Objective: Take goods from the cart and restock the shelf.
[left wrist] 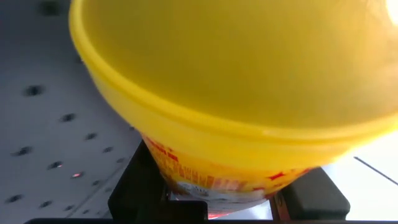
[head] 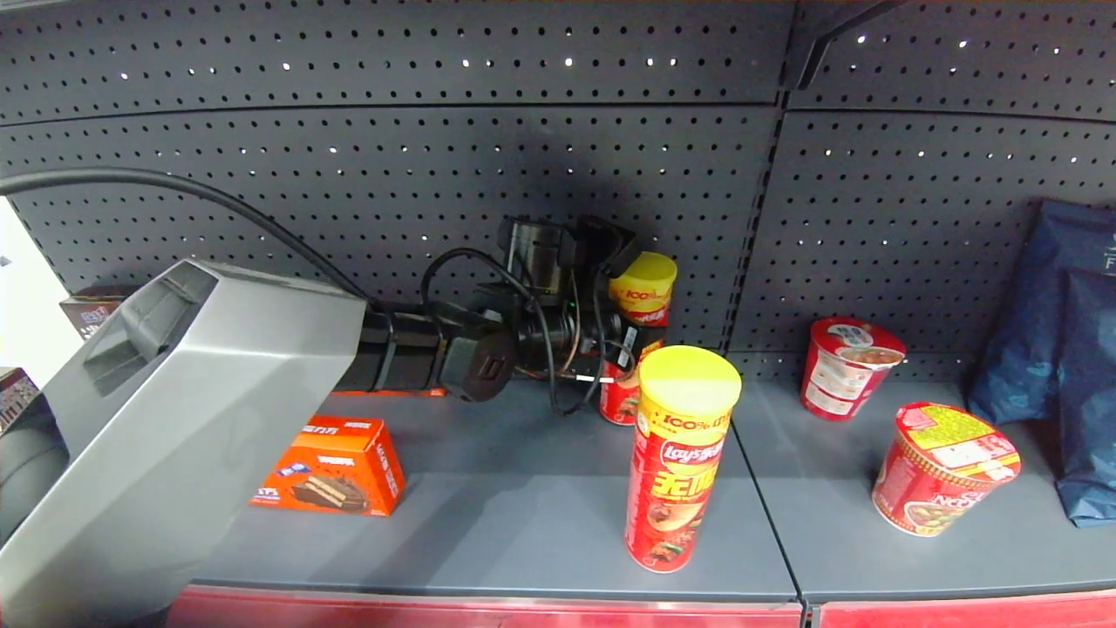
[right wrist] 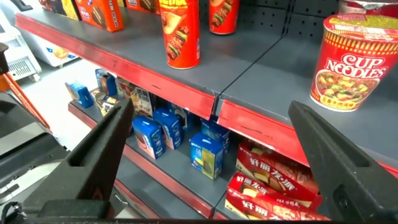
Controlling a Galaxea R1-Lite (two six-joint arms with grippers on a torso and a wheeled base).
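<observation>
— The left tool: clamped on what?
— The chip can, round its middle, at the back of the shelf. Probably light, stiff, slick; mid-body suits, squeezed gently.

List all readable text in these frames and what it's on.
"100%" and "Lay's": front chip can.
"100%": held chip can.
"CUP NOODLES": noodle cup.
Orange box and rear noodle cup: print too small to read.
</observation>
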